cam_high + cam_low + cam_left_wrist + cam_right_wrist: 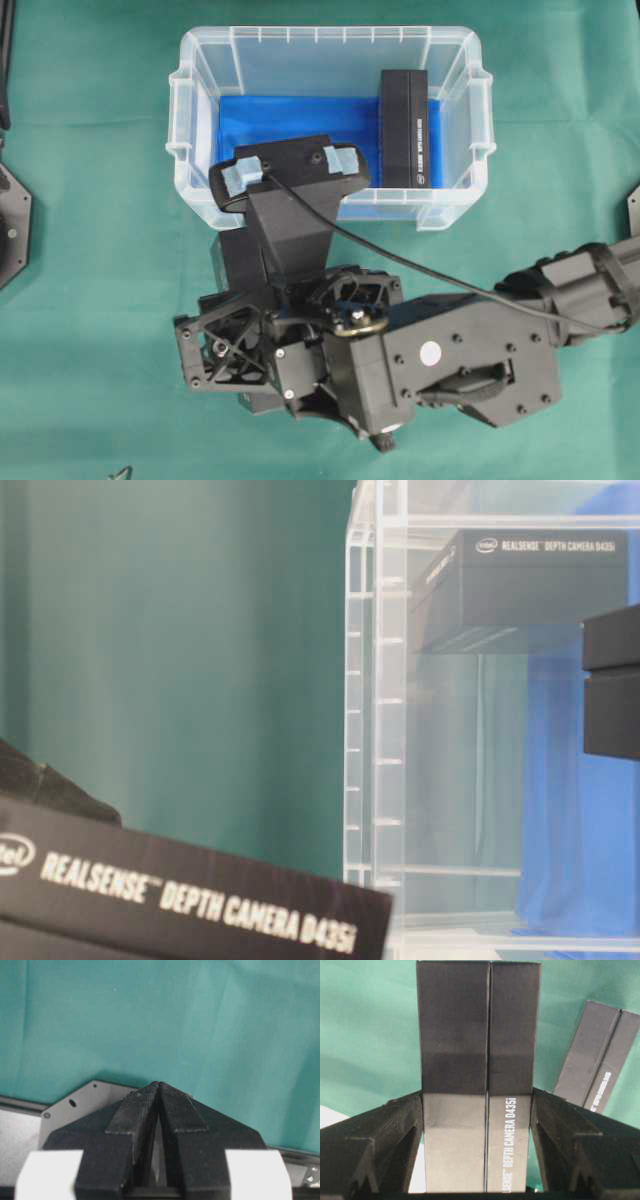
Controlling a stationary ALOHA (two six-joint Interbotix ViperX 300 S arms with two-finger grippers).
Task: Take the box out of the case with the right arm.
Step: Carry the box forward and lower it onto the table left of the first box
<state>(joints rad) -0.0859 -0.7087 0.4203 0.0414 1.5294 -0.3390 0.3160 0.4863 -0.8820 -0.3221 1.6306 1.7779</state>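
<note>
Black cardboard between the right fingers (405, 1125): box (480, 1035) gripped across its narrow width, one finger pressed flat on each long side. Held around the middle of its length, with an end jutting out on either side. Out of the case (200, 120) already, judging from the right wrist view, which shows the green desk (100, 350) beneath it. Hidden under the right arm (450, 350) in the overhead view, just in front of the case's near wall. Cannot tell whether lifted or touching the cloth.

Left fingers (135, 1110) shut tip to tip on nothing, parked over bare green cloth, well apart from the work.

Second box (403, 128) standing against the right end of the case on the blue lining. Third box (595, 1055) lying on the desk, near the held one and angled towards it.

Likely troubles from here:
- Slip or droop. Smooth cardboard and a grip around the middle mean a quick swing or a jolt could twist the box out.
- Clash on set-down. Lowering without checking the side risks landing on the third box or shoving it.
- Tipping on release. Letting go with the box off level, or above the cloth, could topple it.
- Snag. Camera cable (400, 250) trails across the arm close to the case rim and could catch there on a swing back.
</note>
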